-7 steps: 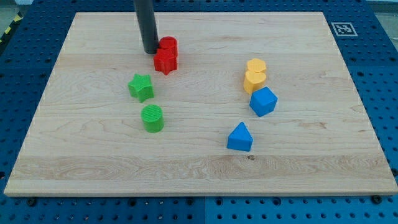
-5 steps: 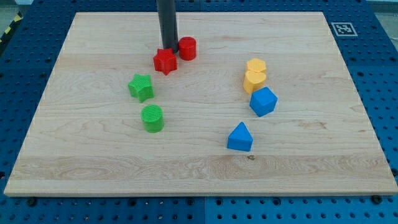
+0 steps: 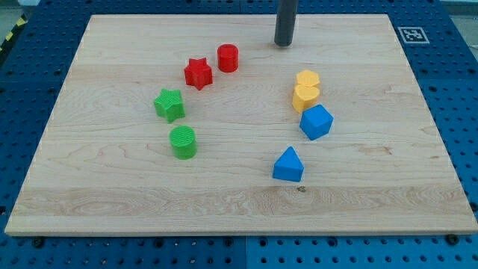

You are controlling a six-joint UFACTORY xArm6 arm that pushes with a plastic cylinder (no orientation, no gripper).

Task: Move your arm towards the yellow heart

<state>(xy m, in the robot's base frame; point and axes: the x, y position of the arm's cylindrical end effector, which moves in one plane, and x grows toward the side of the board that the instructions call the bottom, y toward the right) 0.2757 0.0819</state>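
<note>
Right of the board's middle, the yellow heart [image 3: 305, 97] lay touching another yellow block [image 3: 307, 78] just above it, whose shape I could not make out for sure. My tip [image 3: 282, 43] stood above both, near the view's top, slightly to the left of the pair and apart from them; bare wood lay between the tip and the upper yellow block. I carry no jaws at all, only the dark rod, so nothing was held.

Directly below the heart, and pressed against it, sat a blue block with angled faces [image 3: 316, 122]. Further down and a little left was a blue triangular block [image 3: 288, 165], apart from the others. So the heart was hemmed in above and below, while its left and right sides faced open wood. To the view's right the board ran clear to its edge.

To the left of my tip, well apart, stood a red cylinder [image 3: 228, 57] with a red star [image 3: 198, 73] just beside it, lower left. Further down the left half were a green star [image 3: 169, 104] and a green cylinder [image 3: 183, 142] beneath it.

All of them rested on the wooden board [image 3: 112, 194], which lay on a blue perforated table [image 3: 463, 90]. A black-and-white marker [image 3: 411, 34] sat at the board's top right corner.
</note>
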